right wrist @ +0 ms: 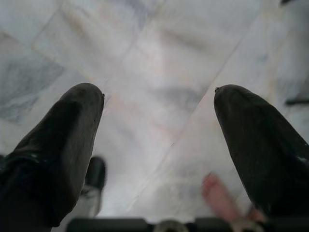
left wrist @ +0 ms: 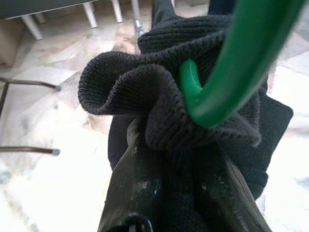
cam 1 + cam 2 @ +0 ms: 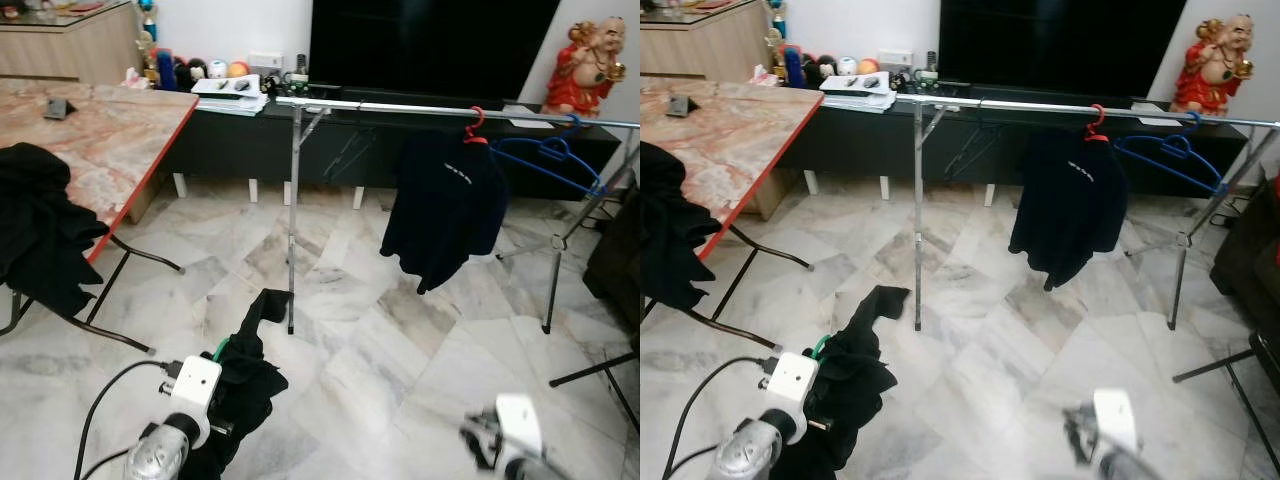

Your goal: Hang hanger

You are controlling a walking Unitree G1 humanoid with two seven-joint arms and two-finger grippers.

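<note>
A green hanger (image 2: 227,63) carries a black garment (image 3: 245,385), and my left gripper (image 2: 183,159) is shut on both, low at the left over the floor. The hanger's green hook (image 3: 220,349) peeks out above the cloth. Ahead stands a silver clothes rail (image 3: 400,108). On it hang a black shirt (image 3: 445,205) on a red hanger (image 3: 475,128) and a bare blue hanger (image 3: 550,160). My right gripper (image 1: 159,116) is open over the marble floor, low at the right.
A marble-top folding table (image 3: 100,130) with black clothes (image 3: 35,225) draped on it stands at the left. A black TV cabinet (image 3: 400,140) runs behind the rail, with a red figurine (image 3: 590,65) on it. Rack legs (image 3: 555,270) spread at the right.
</note>
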